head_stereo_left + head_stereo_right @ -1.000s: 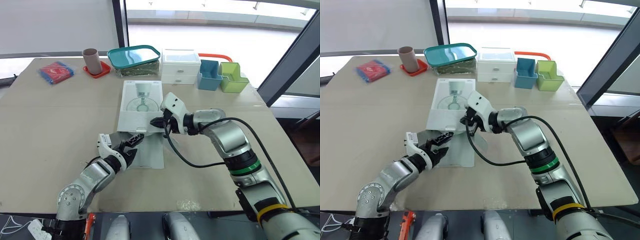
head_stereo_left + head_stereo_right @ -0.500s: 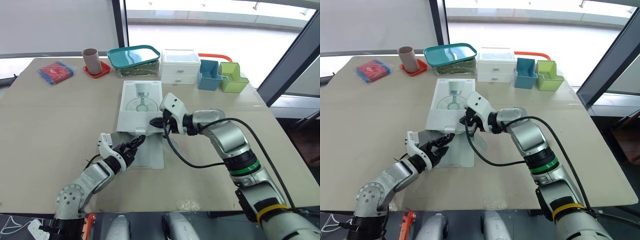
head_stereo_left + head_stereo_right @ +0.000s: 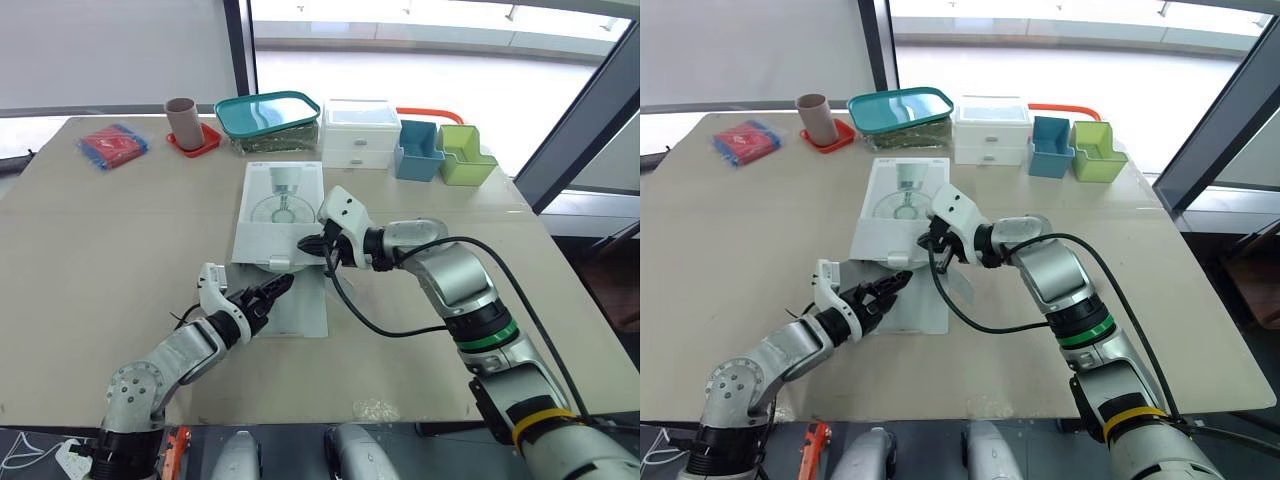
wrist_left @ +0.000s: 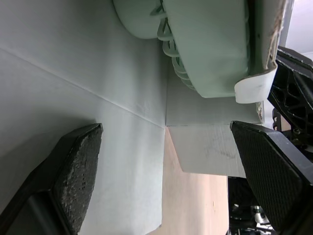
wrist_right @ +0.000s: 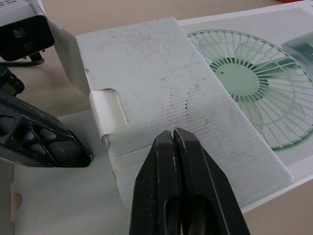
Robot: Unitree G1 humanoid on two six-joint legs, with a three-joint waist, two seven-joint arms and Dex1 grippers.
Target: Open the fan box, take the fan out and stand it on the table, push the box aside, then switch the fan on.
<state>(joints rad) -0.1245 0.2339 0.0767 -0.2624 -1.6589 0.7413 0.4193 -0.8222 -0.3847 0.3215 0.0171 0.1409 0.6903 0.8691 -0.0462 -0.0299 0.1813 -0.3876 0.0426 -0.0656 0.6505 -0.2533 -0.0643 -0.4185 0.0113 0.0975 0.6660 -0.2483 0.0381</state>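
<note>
Scanning the table point(image 3: 90, 260) from its left side: finding a red and blue packet point(image 3: 112, 145) lying near the far-left corner. Next to it, seeing a brown cup point(image 3: 183, 118) standing upright on a red coaster point(image 3: 205, 142), and a teal-lidded container point(image 3: 268, 118) sitting just beside that along the far edge.

Moving to mid-table: seeing the fan box point(image 3: 275, 225) lying flat with its printed fan picture facing up. Finding its near end open, with the flap point(image 3: 305, 310) folded out and lying flat on the table.

Holding the left end effector point(image 3: 272, 293) low over that flap, pointing at the box mouth. Spreading its fingers point(image 4: 78, 171) wide apart and gripping nothing. Looking between them in the left wrist view and seeing the pale green fan point(image 4: 205, 44) lying inside the box, not yet out. Also seeing a white tuck tab point(image 4: 252, 88) curling down at the edge of the top panel.

Reaching the right end effector point(image 3: 310, 243) in from the right, over the near edge of the box's top panel. Pressing its two fingers point(image 5: 161, 171) tight together with nothing between them. Not being able to tell whether the tips are touching the cardboard.

Ending along the far edge to the right: finding a white drawer unit point(image 3: 360, 130), then a blue bin point(image 3: 418, 152) and a green bin point(image 3: 465, 155) just beside each other.
</note>
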